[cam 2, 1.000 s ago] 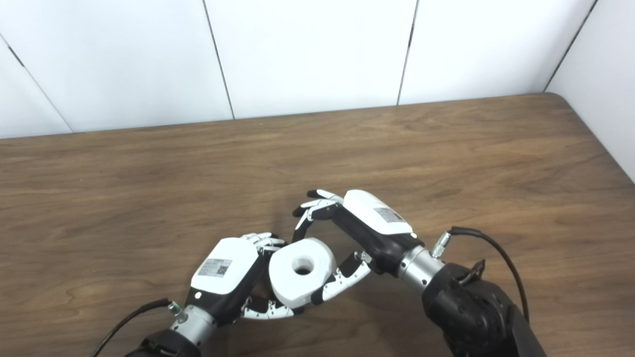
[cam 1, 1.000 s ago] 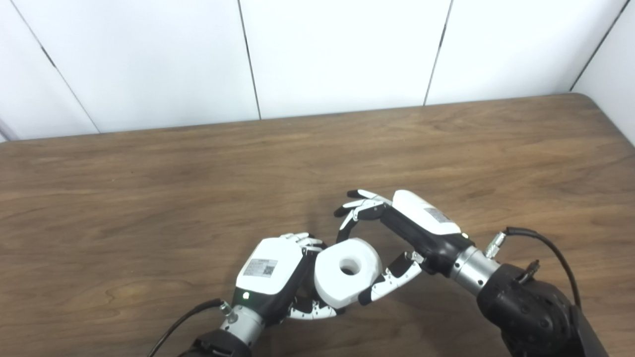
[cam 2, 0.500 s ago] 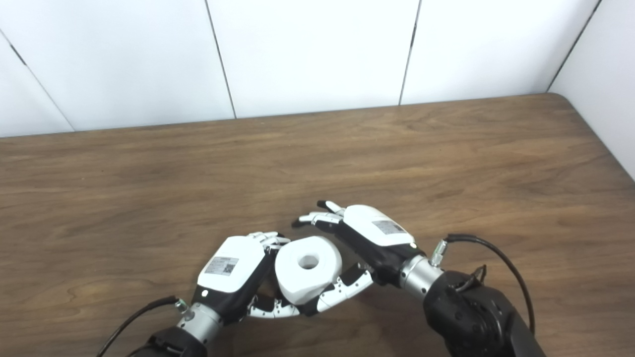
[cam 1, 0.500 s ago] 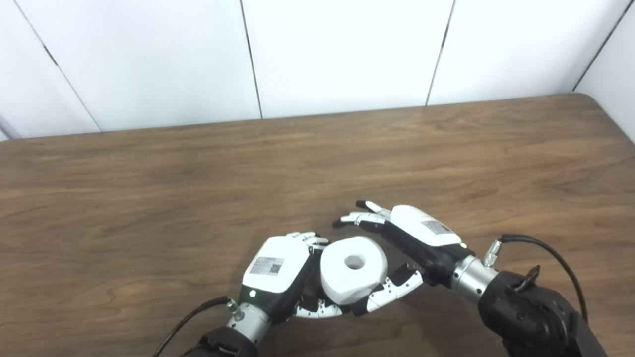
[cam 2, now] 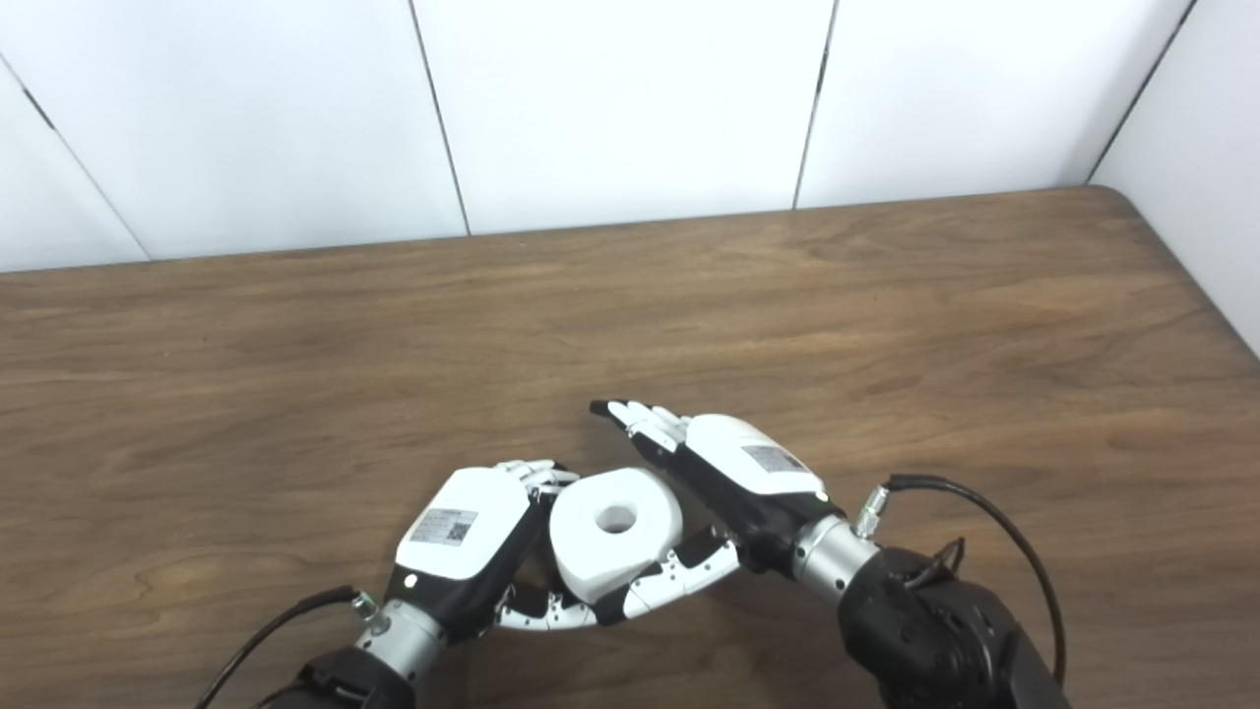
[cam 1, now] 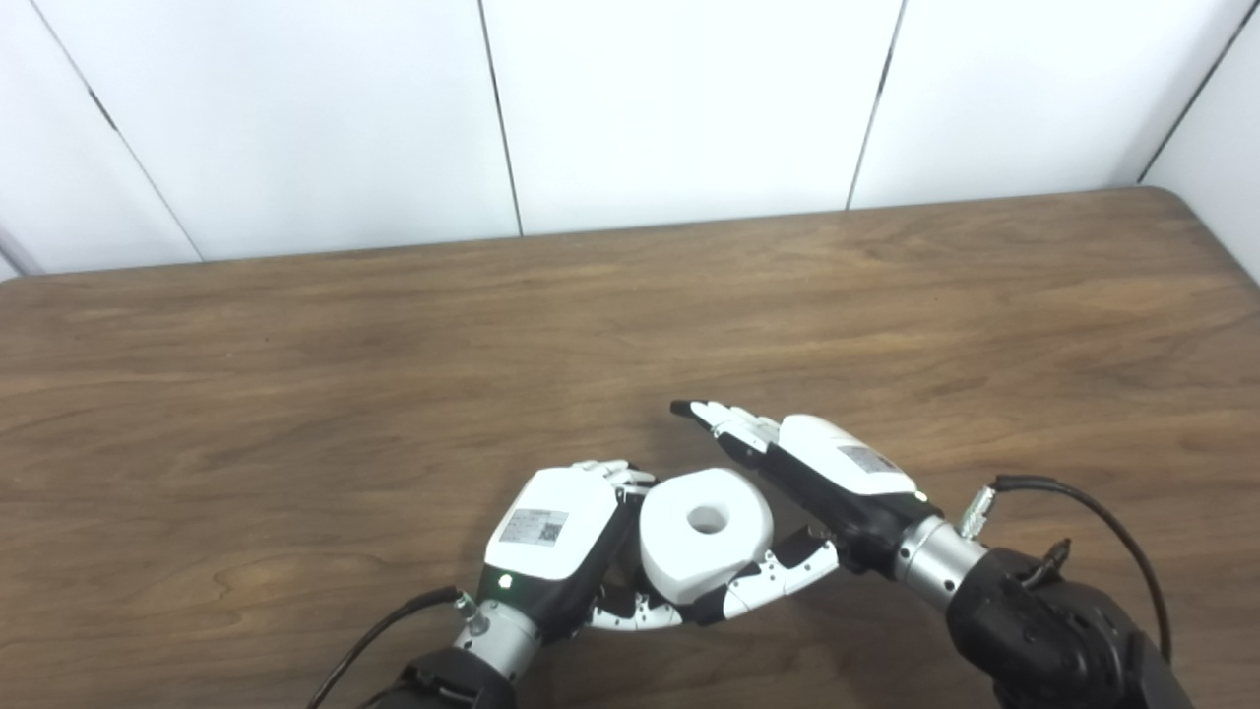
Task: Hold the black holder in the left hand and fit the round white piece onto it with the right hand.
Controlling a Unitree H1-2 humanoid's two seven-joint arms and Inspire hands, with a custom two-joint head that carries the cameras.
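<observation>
Left hand [cam 1: 551,532] fingers grip round white piece [cam 1: 704,532]; right hand [cam 1: 822,483] fingers straight, apart.

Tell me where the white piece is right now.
The white piece sits low and just right of centre in the left eye view, about at centre in the right eye view, near the table's front edge, between the left hand and right hand.

White round piece [cam 1: 705,533] (plain, perhaps matte); brown wood-grain table [cam 1: 295,394]; white wall panels [cam 1: 669,98].
</observation>
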